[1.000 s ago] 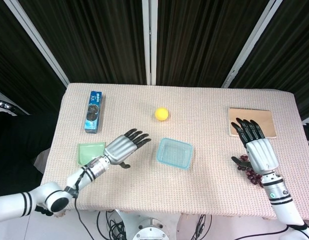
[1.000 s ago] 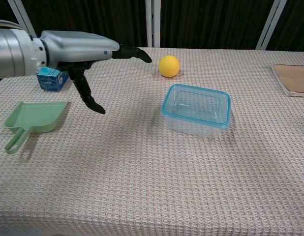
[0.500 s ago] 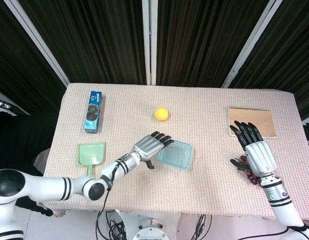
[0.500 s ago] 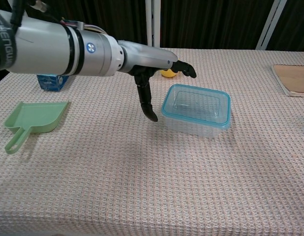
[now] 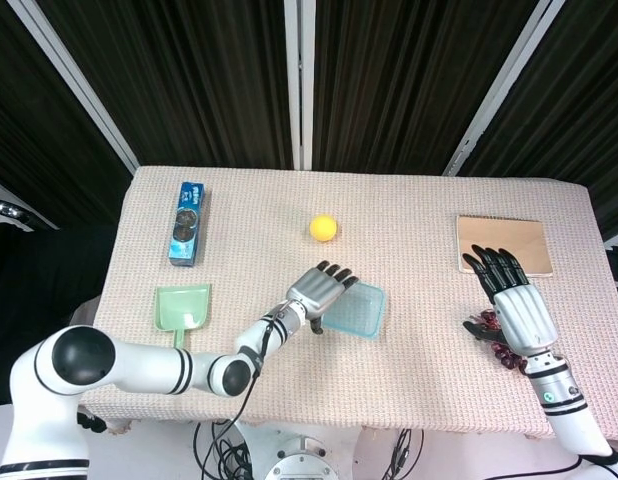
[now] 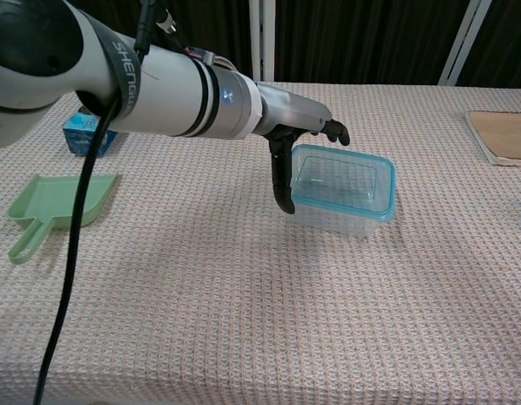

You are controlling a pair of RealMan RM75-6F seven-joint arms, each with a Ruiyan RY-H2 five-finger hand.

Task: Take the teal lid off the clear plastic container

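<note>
Head view shows the clear plastic container [image 5: 350, 307] sitting near the middle of the bench [image 5: 409, 240], which is covered in a beige cloth with a fine waffle weave. It is a shallow rectangular box with rounded corners and see-through walls, and the teal lid [image 6: 345, 180] is on it, a translucent panel with a brighter teal rim. The left robot hand [image 5: 320, 291], silver across the back with black fingers, lies over the container's left end with its fingers spread out above the lid edge. In the chest view its thumb [image 6: 282, 180] hangs down beside the container's near left corner; whether it actually touches the wall is hard to say from here. It holds nothing.

The right robot hand [image 5: 513, 298] is flat and spread open at the right side of the bench, empty, well apart from the container. Just beside its wrist lies a small cluster of dark red round things [image 5: 500, 345], possibly grapes. Beyond its fingertips lies a flat tan rectangular board [image 5: 503, 243].

A smooth yellow ball [image 5: 323, 228] rests behind the container. At the left lie a pale green plastic dustpan [image 5: 182, 307] with a short handle, and a blue cardboard biscuit box [image 5: 187, 222] farther back.
</note>
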